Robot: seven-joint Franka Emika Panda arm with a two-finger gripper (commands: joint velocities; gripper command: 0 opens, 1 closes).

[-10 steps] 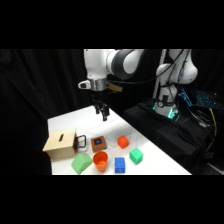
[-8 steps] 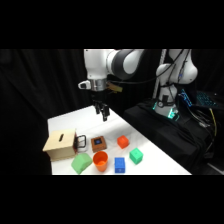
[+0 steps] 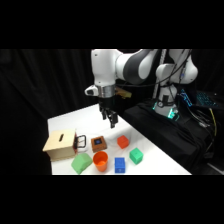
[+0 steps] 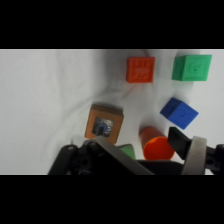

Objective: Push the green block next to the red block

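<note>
In the wrist view the gripper's black linkage hides most of the light-green block (image 4: 127, 149) and the lower part of the orange cup (image 4: 157, 147), and the picture's bottom edge cuts the fingers short. In the side view the arm's (image 3: 131, 66) upper links are cut off by the picture's top edge

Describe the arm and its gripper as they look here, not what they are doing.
The arm is glossy white with rounded casings and dark grey joint bands. Below a silver-grey wrist flange hangs the gripper, black, with a black linkage and two narrow dark fingers. In the wrist view one finger shows a pale grey pad.
</note>
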